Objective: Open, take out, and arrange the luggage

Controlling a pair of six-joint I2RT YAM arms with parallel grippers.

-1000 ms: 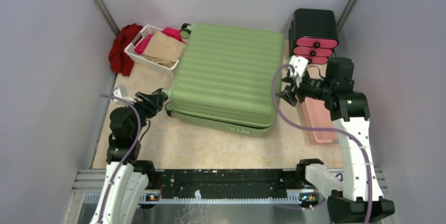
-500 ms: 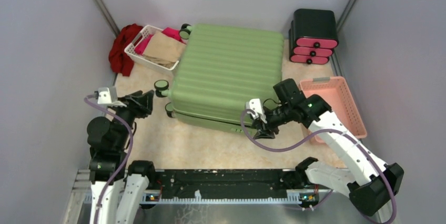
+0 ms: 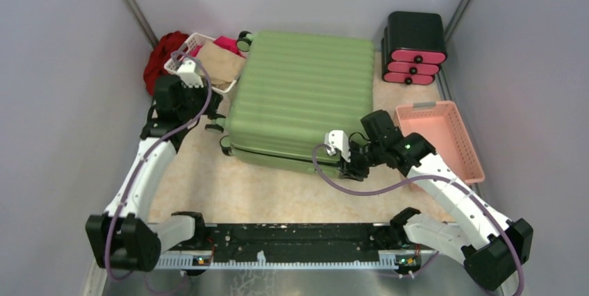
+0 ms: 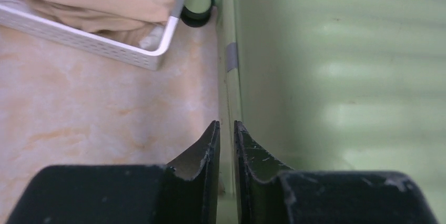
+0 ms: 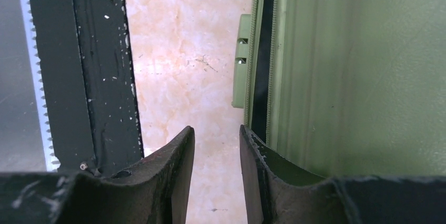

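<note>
The luggage [image 3: 299, 94] is a large light-green ribbed suitcase lying flat in the middle of the table. My left gripper [image 3: 214, 110] is at its left edge. In the left wrist view its jaws [image 4: 225, 132] leave only a thin slit, lined up with the luggage's [image 4: 342, 66] side rim. Whether they pinch the rim does not show. My right gripper [image 3: 351, 166] is at the front right edge. Its jaws [image 5: 216, 140] stand apart over bare floor, with one finger beside the dark seam gap of the luggage [image 5: 368, 66]. A green lock tab [image 5: 242, 61] sits ahead.
A white basket [image 3: 201, 67] of folded cloth stands at the back left beside a red garment [image 3: 160, 60]. A black wheel [image 4: 199, 6] shows next to the white basket [image 4: 105, 50]. A pink basket [image 3: 437, 140] and a black-and-pink drawer box [image 3: 415, 46] stand on the right. The black base rail [image 3: 299, 237] runs along the near edge.
My left arm has swung from the near left up to the luggage's left edge, and its jaws have narrowed. My right gripper has come down from the back right to the front edge.
</note>
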